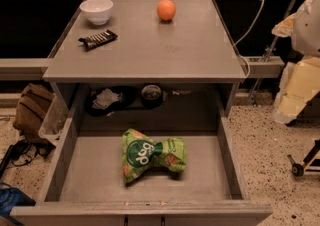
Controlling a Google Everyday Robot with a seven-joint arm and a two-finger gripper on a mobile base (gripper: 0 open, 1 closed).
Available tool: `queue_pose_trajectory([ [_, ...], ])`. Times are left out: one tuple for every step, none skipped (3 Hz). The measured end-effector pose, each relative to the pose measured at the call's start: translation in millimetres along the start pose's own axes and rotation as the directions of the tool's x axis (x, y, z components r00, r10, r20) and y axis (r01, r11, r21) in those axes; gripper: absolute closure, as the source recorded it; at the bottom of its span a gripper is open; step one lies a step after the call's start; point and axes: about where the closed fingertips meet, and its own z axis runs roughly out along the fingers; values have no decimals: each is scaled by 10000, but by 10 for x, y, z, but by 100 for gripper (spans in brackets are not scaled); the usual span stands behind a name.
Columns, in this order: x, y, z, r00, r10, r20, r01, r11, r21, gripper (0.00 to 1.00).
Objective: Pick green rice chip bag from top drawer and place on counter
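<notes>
On the green rice chip bag [152,156], white letters in the dark round logo, turned sideways, appear to read "pop". Print on the candy bar wrapper [98,39] is illegible. The hand is out of view.

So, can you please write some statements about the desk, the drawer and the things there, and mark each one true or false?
1. The green rice chip bag lies inside the top drawer. True.
2. The orange sits inside the white bowl. False: it sits on the counter, apart from the bowl and to its right.
3. A dark candy bar wrapper lies on the counter in front of the bowl. True.
4. The gripper is closed on the bag. False: the gripper is not in view, and nothing touches the bag.
5. The top drawer is shut. False: it is pulled open.
</notes>
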Motion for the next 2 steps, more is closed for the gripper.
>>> queue_pose_trajectory([
  [0, 0, 0, 10000, 0, 0, 0, 10000, 0, 0],
  [-41, -7, 96, 9992, 113, 371, -118, 9999, 122, 0],
])
